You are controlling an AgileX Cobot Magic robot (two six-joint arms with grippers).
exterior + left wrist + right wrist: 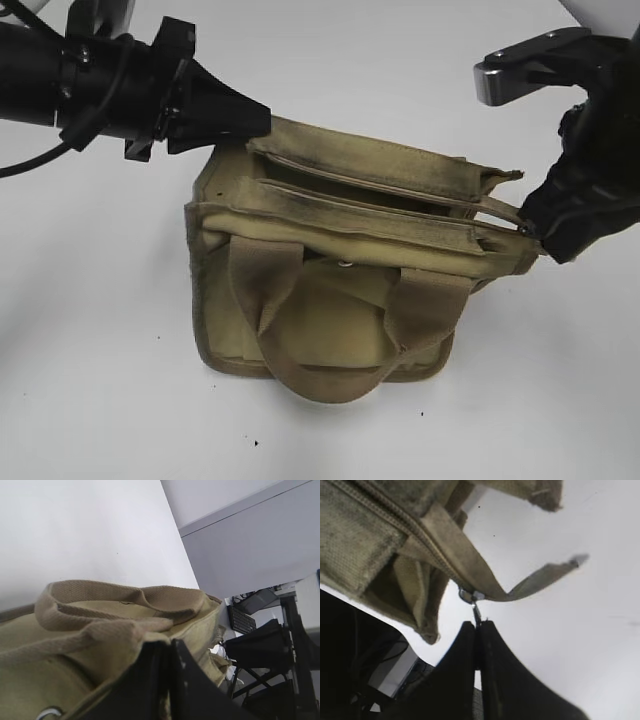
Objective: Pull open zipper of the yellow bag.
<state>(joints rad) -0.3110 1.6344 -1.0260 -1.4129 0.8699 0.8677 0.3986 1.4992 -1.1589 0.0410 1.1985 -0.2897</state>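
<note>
Soft olive-yellow canvas bag lying on the white table, left gripper clamped on its far-left fabric corner, right gripper pinched on the small silver pull tab of the khaki zipper; limp cloth likely bunches, so anchor firmly.

White worktop, a few dark specks, yellow bag resting directly on it near the middle.

The yellow bag's far-left corner is hidden by the left end effector tips.
</note>
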